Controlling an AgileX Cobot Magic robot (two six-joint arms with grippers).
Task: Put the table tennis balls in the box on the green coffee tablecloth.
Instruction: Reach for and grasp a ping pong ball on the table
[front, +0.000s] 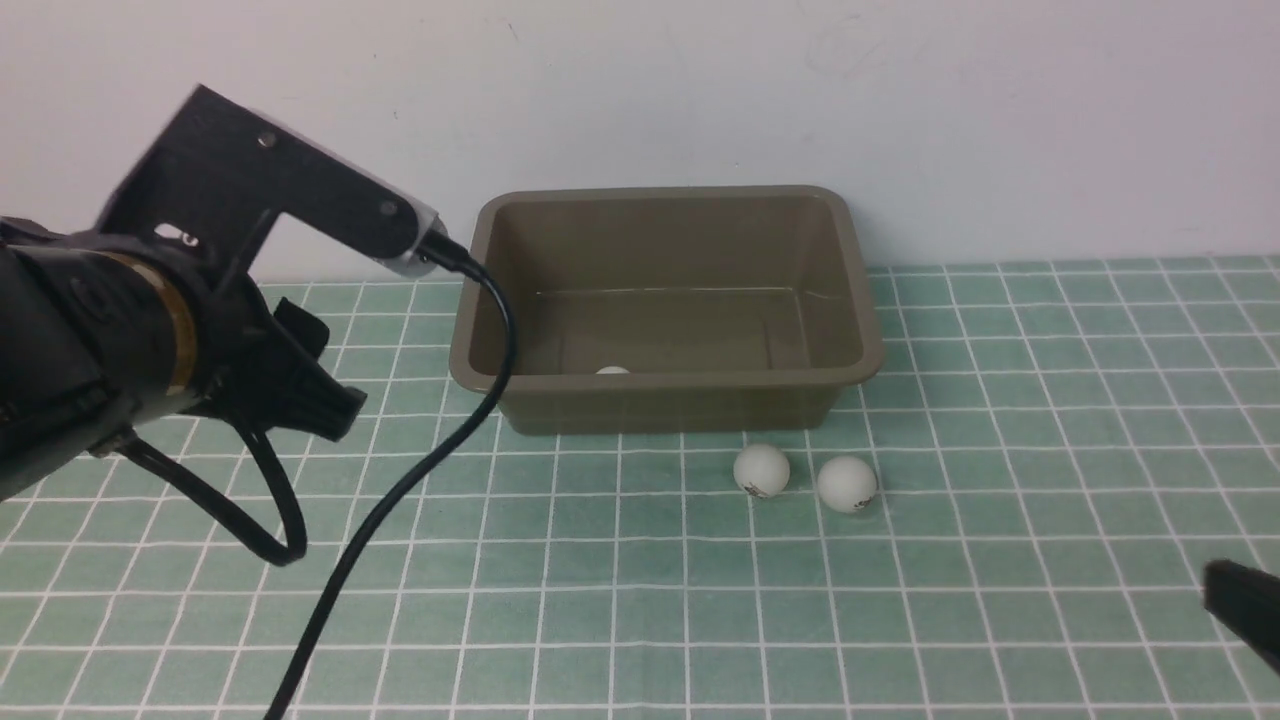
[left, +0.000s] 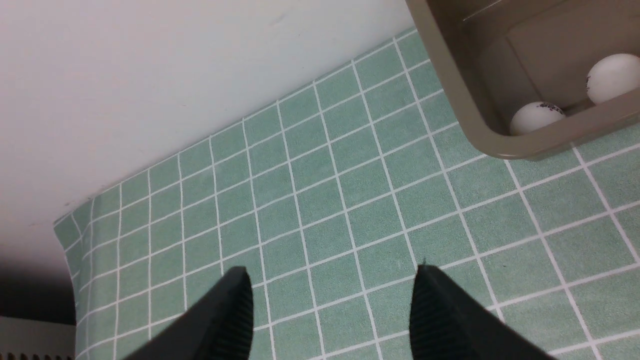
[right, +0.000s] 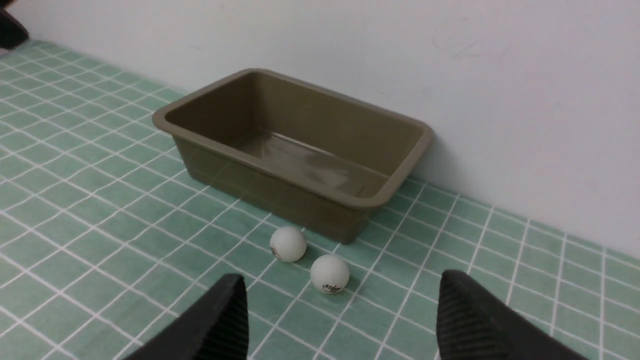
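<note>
The olive-brown box (front: 660, 195) stands at the back middle of the green checked tablecloth (front: 600, 560). Two white balls (front: 761, 470) (front: 847, 484) lie side by side on the cloth just before its front wall. The top of one ball (front: 612, 371) shows inside the box. In the left wrist view two balls (left: 535, 117) (left: 615, 77) lie inside the box (left: 450, 75) near a corner. My left gripper (front: 325, 395) (left: 332, 280) is open and empty, left of the box. My right gripper (front: 1240, 605) (right: 342, 299) is open and empty, facing the two loose balls (right: 287, 244) (right: 330, 273) and the box (right: 265, 161).
A white wall (front: 900, 100) rises right behind the box. The left arm's black cable (front: 400, 490) loops down over the cloth at the front left. The cloth's left edge (left: 65, 240) shows in the left wrist view.
</note>
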